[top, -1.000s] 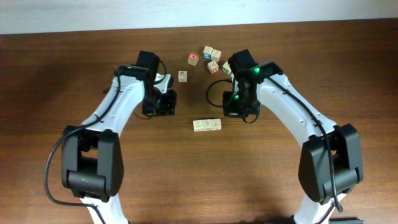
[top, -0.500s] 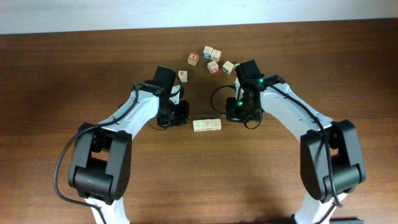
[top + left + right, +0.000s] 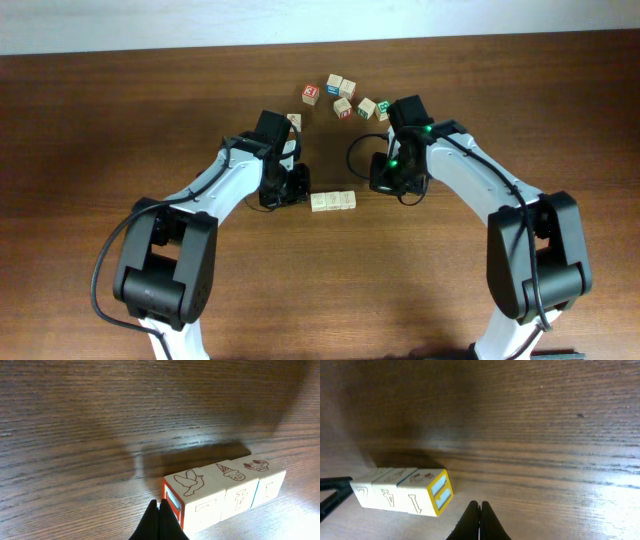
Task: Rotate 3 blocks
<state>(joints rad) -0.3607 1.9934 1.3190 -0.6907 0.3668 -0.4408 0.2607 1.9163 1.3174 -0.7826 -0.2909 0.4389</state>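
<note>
- Left jaws: clenched, empty, tips down at the desk (image 3: 75, 420). They sat hard by the red-framed end face of the row of three blocks (image 3: 220, 487). Whether touching or only just beside, I could not tell from my left wrist view.
- Right jaws: clenched too, nothing in them. They stood near the yellow-framed end face (image 3: 441, 491) of the same row, with a clear strip of wood between.
- From overhead the row lay flat between my two arms, the three cubes flush against each other in a straight line across the desk, pale sides up. A dove and an ice-cream cone were drawn on the far side faces.
- Step in hand, as I judged it: bracketing the row, one set of closed tips at each end, ready to push. The turn itself looked not yet done.
- Next move calls for pressing inward on the two ends, low and slow, so that the row is pinched as one piece and does not split at a joint.
- Farther off: loose cubes with coloured faces (image 3: 340, 95), well apart from the row and no part of this job. One more cube (image 3: 293, 121) lay close by my left arm.
</note>
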